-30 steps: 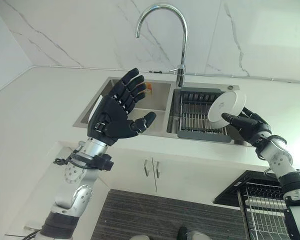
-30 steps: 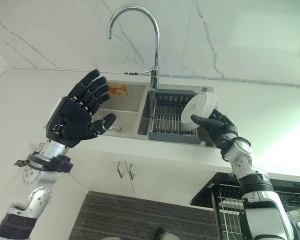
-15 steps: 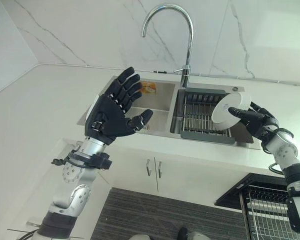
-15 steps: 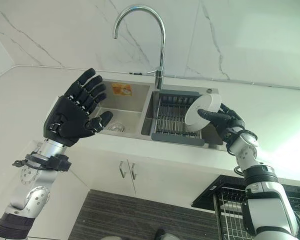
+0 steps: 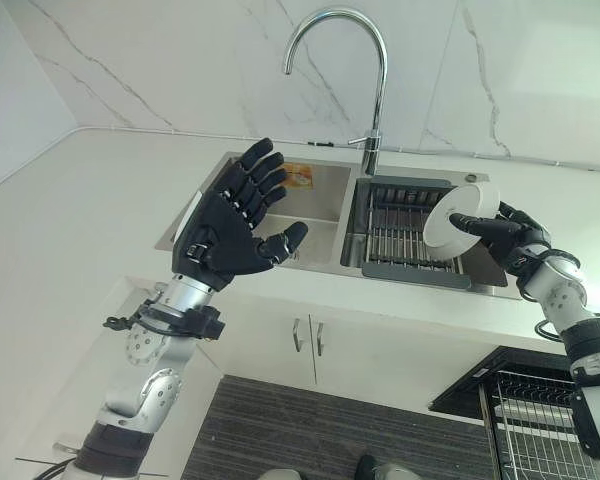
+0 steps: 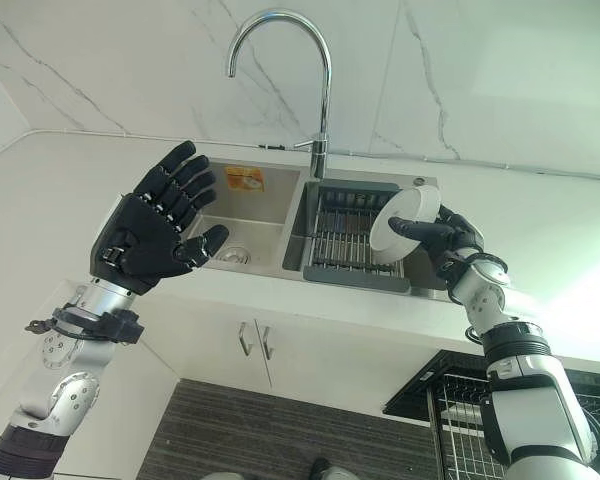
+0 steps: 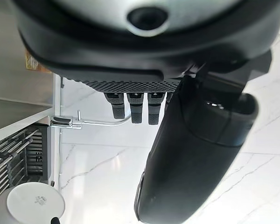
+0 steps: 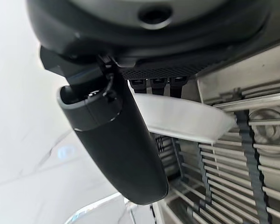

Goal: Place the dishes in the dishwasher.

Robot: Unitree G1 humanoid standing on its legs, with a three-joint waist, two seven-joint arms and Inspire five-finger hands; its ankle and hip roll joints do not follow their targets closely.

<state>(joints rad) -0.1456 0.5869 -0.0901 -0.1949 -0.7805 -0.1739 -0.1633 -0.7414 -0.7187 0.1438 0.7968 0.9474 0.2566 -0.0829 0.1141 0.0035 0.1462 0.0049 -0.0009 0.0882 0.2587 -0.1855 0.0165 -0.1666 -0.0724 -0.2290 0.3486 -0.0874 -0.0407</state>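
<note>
Chrome gooseneck faucet (image 5: 365, 90) at top centre; steel double sink (image 5: 315, 195) mid-frame, wire drying rack (image 5: 395, 235) in right basin; white cabinet doors (image 5: 305, 340) below; marble wall (image 5: 160, 60) across top

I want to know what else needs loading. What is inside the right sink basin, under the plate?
A dark wire drying rack sits in the right basin. The white plate, pinched by the right hand, is above its right part and hides that stretch; the rest of the rack shows no other dishes.

A white marble-veined wall (image 5: 500, 80) is seen behind a white countertop (image 5: 70, 210). White cabinet doors (image 5: 310, 345) are set below, above a dark striped floor (image 5: 310, 430).
</note>
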